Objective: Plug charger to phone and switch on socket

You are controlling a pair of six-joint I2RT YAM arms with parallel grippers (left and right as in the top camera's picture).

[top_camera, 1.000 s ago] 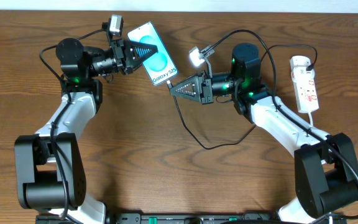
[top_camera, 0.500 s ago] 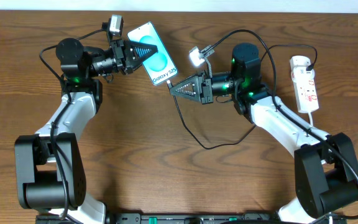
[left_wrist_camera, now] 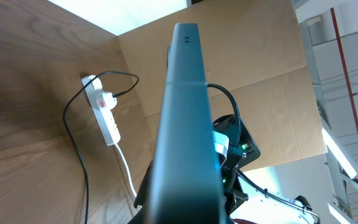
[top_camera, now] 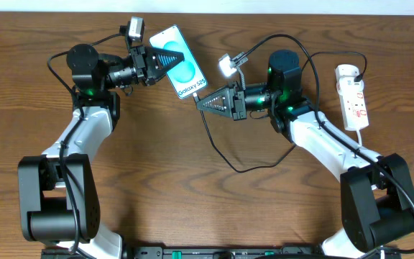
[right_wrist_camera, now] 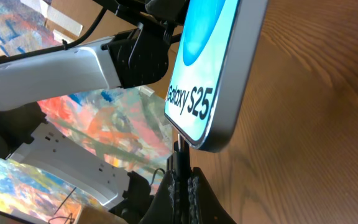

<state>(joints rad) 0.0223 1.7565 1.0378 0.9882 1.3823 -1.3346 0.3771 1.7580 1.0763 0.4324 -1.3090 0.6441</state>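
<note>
At upper centre above the table (top_camera: 192, 208), the phone (top_camera: 191, 78) is clamped by the left gripper (top_camera: 172, 62). The charger (top_camera: 225, 162) is pinched at its tip by the right gripper (top_camera: 198, 103), at the phone's lower edge. The tip could be skidded off that edge by an off-axis push. Open wood is left below centre.

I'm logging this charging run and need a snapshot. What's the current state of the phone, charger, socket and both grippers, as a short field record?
phone: teal-screened flat smartphone, held tilted above the wooden table
left gripper: shut on the smartphone's upper part
right gripper: shut on the cable's connector end
charger: thin black charger cable, tip at the smartphone's bottom edge; whether it is seated is unclear
socket: white plastic power strip, flat on the table beyond the right arm, neither gripper near it; switch state unclear
</note>
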